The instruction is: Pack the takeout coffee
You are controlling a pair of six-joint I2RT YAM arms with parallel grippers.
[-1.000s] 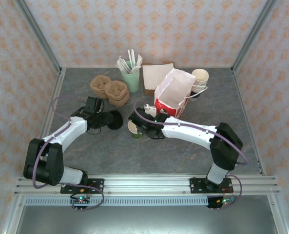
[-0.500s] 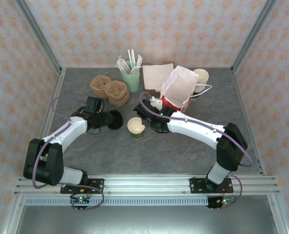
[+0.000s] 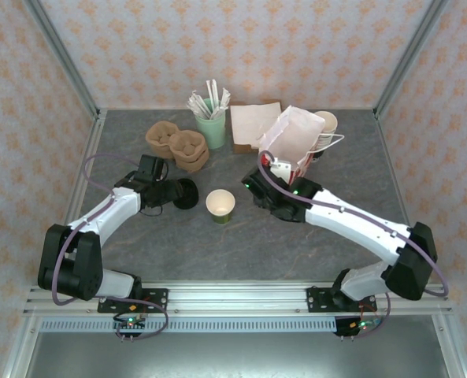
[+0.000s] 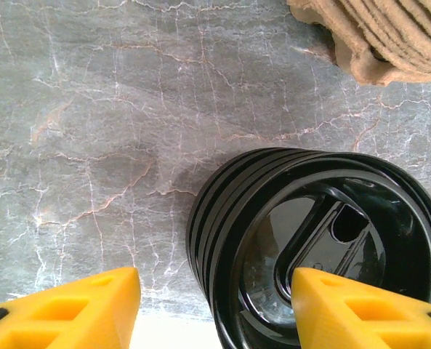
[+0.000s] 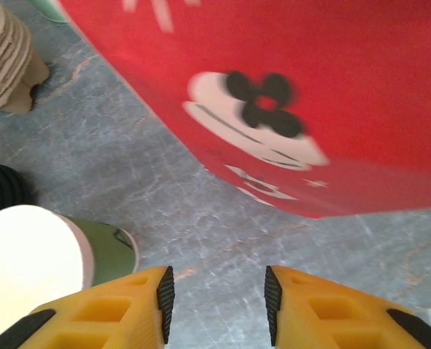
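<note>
Arms [image 3: 351,223] outstretched (jaws parted)

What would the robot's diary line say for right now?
left gripper: open over black lid stack | right gripper: open, empty, by red bag | green cup: upright, no lid, on table

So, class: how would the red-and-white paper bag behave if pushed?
The paper bag is tall with an open top, so it probably tips easily. Its thin, creased walls would likely buckle rather than push back.
</note>
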